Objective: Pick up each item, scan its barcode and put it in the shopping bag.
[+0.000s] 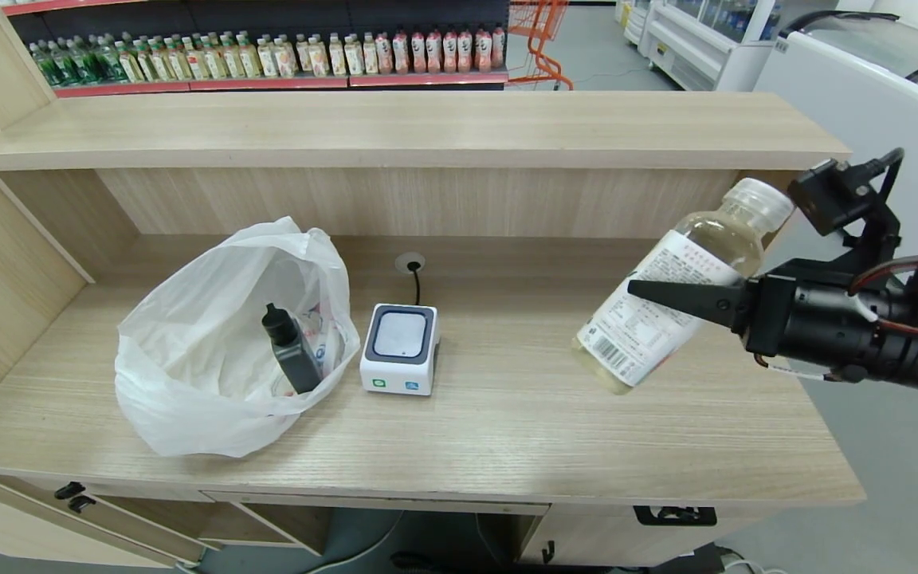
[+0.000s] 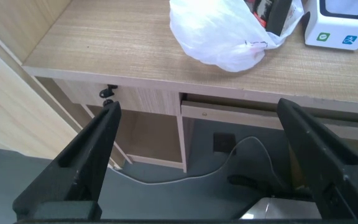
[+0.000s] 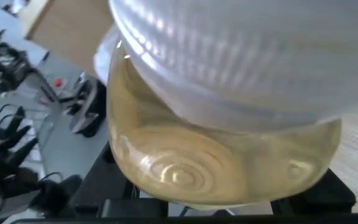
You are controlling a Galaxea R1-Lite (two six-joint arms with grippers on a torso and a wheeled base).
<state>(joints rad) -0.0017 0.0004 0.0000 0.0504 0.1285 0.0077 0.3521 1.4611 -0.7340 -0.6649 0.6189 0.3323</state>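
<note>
Obliquely pinched in the right gripper [image 1: 670, 296], the bottle [image 1: 650, 323] hangs well right of the scanner [image 1: 401, 347], barcode [image 1: 613, 351] seemingly facing upward.

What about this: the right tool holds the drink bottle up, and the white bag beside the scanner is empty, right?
No. The bag is not empty: the head view shows a dark bottle inside it. The right tool does hold the drink bottle up, and the bag is beside the scanner.

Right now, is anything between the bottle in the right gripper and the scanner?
Nothing visible does. The right gripper holds the bottle tilted above the counter, on the scanner's right.
</note>
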